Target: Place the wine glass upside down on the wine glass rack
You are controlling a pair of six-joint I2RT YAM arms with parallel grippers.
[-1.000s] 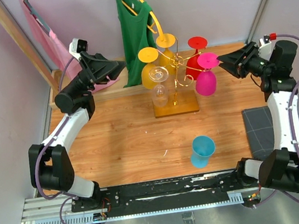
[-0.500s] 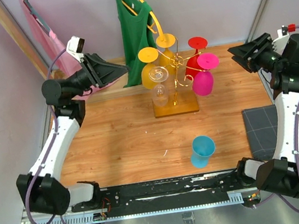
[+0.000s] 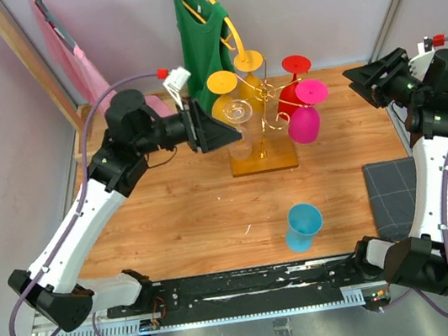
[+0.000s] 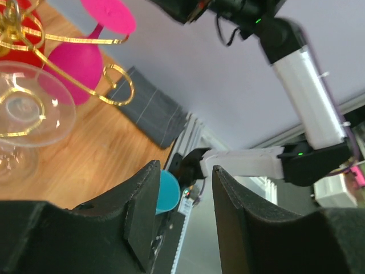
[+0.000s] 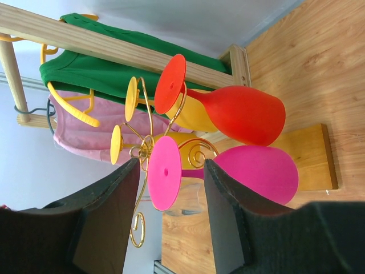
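The pink wine glass (image 3: 306, 123) is hung upside down on the rack (image 3: 282, 157), ahead of the open, empty right end effector (image 3: 355, 79). The clear glass (image 4: 28, 114) just beside the open left end effector (image 3: 234, 135) could be knocked off.

Gold wire wine glass rack (image 3: 278, 159) stands upright on flat rectangular base, far-centre counter (image 3: 189, 216). Pink wine glass (image 3: 307, 123) hangs upside down from its right arm, foot on top.

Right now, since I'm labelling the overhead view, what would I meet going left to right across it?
pink garment → green top → red glass → right gripper. Things that overlap these are left out.
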